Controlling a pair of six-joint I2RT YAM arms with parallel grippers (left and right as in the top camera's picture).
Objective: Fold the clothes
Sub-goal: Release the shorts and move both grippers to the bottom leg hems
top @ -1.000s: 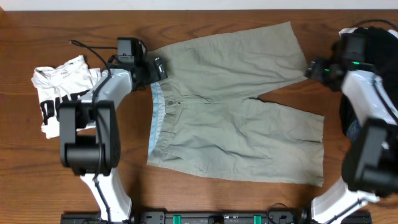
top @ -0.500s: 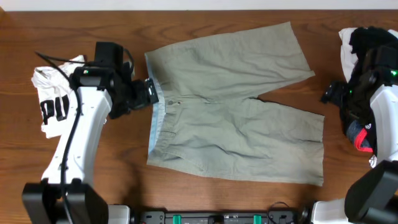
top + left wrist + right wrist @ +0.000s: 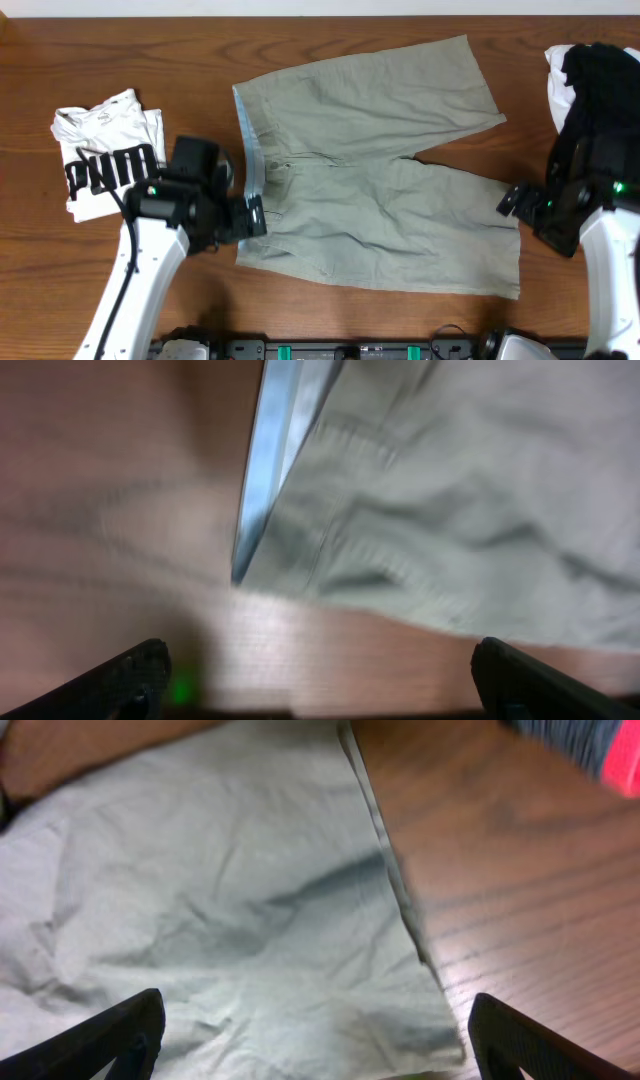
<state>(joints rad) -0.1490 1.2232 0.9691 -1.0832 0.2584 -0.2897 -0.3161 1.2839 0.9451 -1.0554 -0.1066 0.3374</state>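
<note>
The khaki shorts (image 3: 370, 170) lie spread flat on the wooden table, with the pale blue waistband lining (image 3: 252, 165) to the left and both legs pointing right. My left gripper (image 3: 252, 216) hovers open just beside the near waistband corner. In the left wrist view the shorts (image 3: 440, 500) fill the upper part, and my left gripper (image 3: 320, 685) has only bare wood between its fingers. My right gripper (image 3: 512, 200) is open at the hem of the near leg. In the right wrist view it (image 3: 320, 1045) spans that hem corner of the shorts (image 3: 250, 910) without closing on it.
A folded white T-shirt (image 3: 105, 150) with black lettering lies to the left of the shorts. A heap of dark and white garments (image 3: 595, 75) sits at the far right edge. A strip of red and blue fabric (image 3: 615, 755) shows beside the right gripper.
Both arms have swung from the far side of the shorts toward the near side. The left went from the far waistband corner to the near one, the right from the far leg's hem to the near leg's.
</note>
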